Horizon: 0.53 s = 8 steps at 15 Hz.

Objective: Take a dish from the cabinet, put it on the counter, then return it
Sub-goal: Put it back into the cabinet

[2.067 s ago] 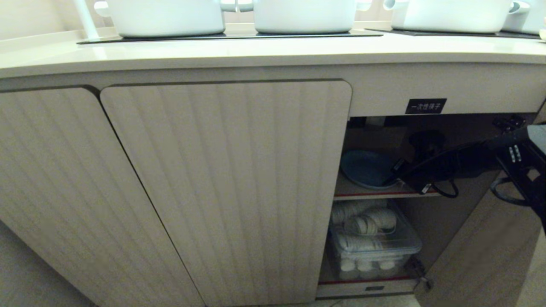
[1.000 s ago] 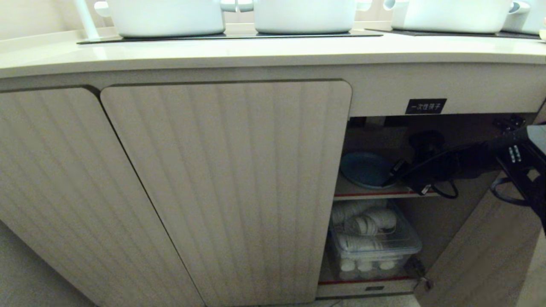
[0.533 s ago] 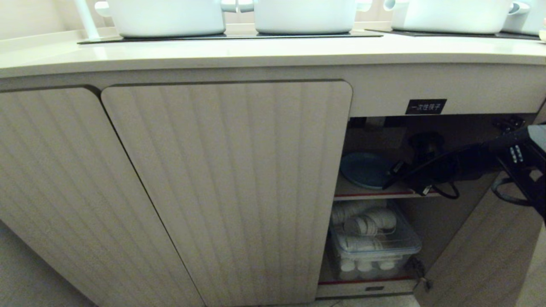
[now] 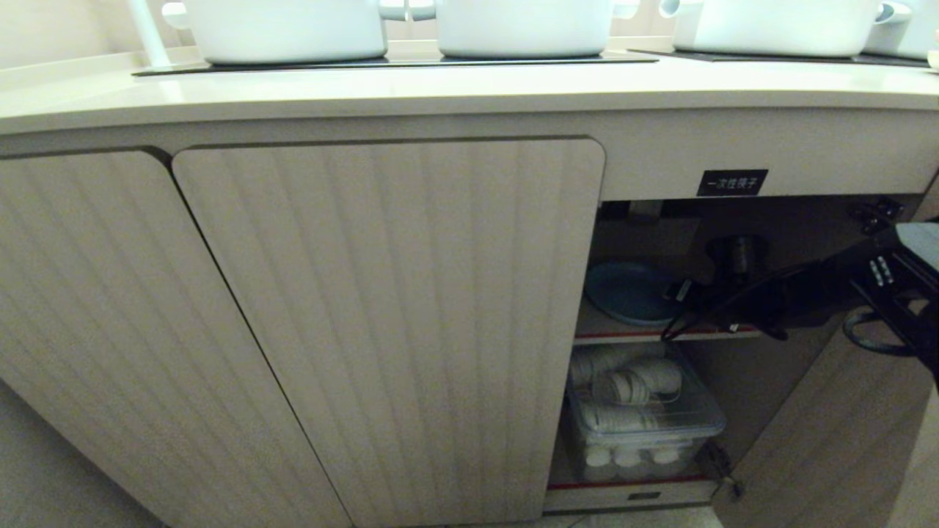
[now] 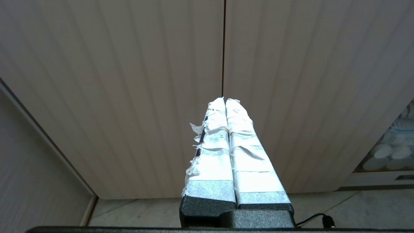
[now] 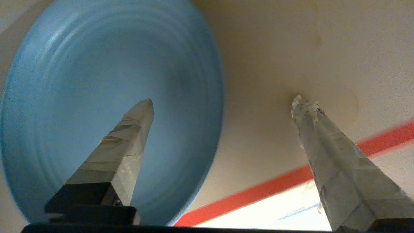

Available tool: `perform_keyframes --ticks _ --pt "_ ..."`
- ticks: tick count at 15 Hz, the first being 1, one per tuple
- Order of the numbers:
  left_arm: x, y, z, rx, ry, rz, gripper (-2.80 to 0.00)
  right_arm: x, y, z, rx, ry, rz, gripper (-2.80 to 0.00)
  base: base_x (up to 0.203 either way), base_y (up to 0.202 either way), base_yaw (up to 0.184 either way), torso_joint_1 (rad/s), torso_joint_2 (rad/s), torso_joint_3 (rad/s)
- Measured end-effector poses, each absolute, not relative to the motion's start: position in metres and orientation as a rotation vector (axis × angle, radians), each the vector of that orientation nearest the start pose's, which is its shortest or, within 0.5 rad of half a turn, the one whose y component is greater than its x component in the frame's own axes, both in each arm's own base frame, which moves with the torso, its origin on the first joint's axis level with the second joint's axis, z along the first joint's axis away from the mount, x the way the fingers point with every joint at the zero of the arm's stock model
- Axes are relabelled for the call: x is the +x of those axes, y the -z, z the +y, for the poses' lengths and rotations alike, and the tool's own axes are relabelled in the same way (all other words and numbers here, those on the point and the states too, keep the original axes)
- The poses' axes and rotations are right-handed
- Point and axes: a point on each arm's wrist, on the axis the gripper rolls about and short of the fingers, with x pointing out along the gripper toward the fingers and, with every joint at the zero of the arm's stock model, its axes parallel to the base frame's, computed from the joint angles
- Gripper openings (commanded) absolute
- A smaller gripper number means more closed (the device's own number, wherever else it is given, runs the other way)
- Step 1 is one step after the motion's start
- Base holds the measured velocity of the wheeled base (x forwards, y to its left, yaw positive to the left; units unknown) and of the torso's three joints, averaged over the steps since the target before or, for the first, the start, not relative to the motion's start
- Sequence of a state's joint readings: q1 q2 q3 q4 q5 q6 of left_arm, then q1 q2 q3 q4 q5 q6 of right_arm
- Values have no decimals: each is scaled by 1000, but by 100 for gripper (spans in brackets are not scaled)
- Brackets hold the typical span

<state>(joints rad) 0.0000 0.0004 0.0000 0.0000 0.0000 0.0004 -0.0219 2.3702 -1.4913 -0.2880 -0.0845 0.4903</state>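
- Right gripper reaches into the open cabinet, jaws spread wide and holding nothing, at the near right rim of the light-blue plate lying flat on the upper shelf.
- Judgement: straddle the rim squarely before closing.
- Left gripper is parked, fingers pressed together.

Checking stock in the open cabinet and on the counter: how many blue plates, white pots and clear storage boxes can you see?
Blue plate: 1, on the upper shelf
White pots on the counter: 3, plus part of another at the right edge
Clear storage box: 1, on the lower shelf
Total: 6
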Motion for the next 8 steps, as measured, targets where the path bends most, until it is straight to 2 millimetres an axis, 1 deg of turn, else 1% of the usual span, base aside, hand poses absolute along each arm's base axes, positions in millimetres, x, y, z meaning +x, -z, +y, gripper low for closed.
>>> perform_keyframes --ticks 8 --pt "-23 -75 0 0 0 0 -280 465 -67 -11 278 148 349 0 0 0 0 0 0 0"
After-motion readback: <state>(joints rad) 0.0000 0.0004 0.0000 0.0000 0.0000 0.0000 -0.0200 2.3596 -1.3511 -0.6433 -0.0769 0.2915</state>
